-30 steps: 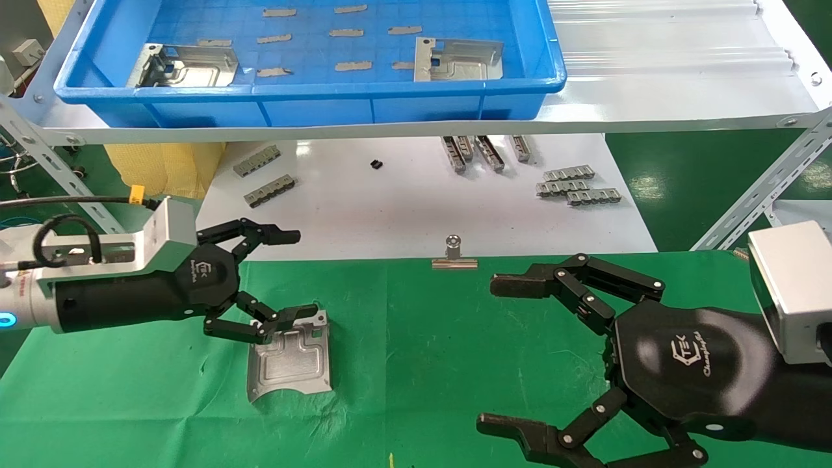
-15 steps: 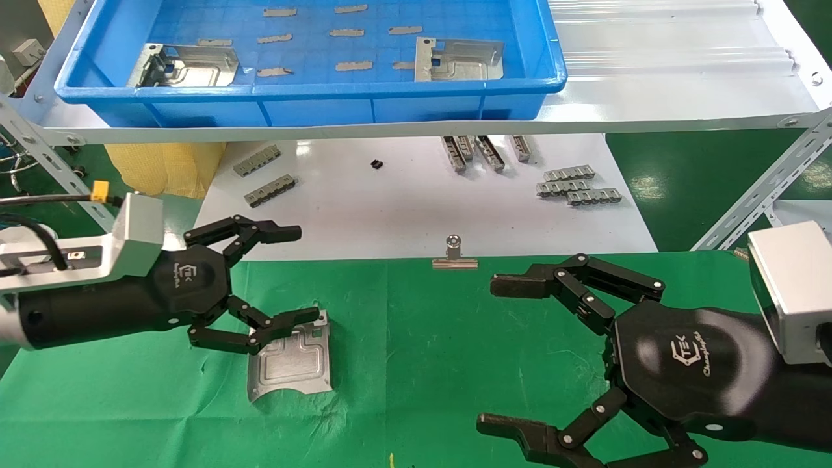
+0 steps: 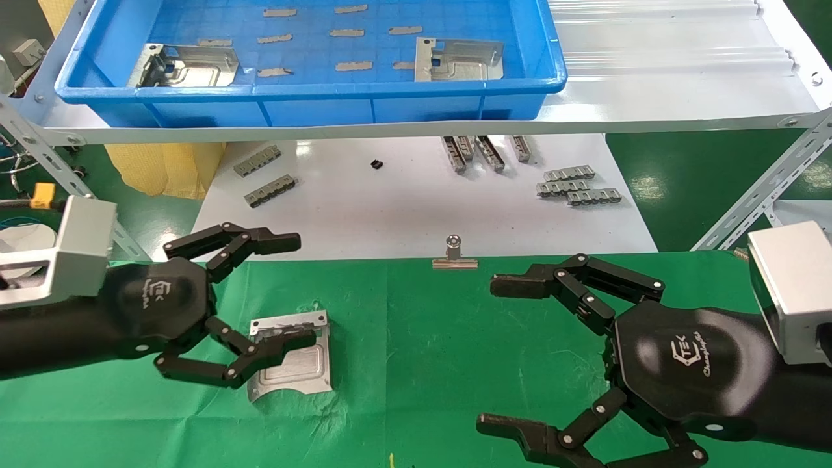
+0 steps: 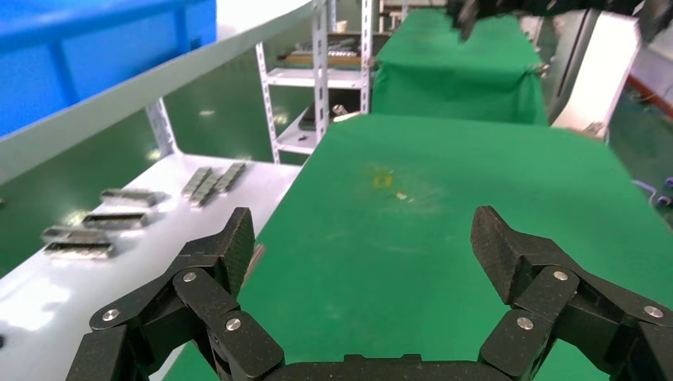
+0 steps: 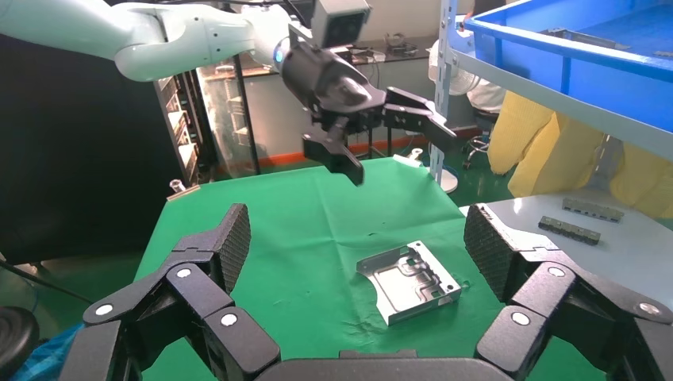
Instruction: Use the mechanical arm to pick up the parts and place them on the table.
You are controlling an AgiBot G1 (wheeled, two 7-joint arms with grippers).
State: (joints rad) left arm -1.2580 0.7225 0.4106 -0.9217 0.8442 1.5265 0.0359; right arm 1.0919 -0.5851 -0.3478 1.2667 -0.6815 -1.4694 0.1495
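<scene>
Left claw spread above a stamped plate on the green surface

The left claw (image 3: 260, 292) hangs empty and released over the sheet-metal part (image 3: 292, 361), which lies flat on the surface (image 3: 416, 338). The right claw (image 3: 507, 354) is parked splayed nearby.

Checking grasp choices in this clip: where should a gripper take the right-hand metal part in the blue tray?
Probably across the raised flange at the part's left edge, coming straight down from above: it lies flat in the tray, whose walls block side approaches.
</scene>
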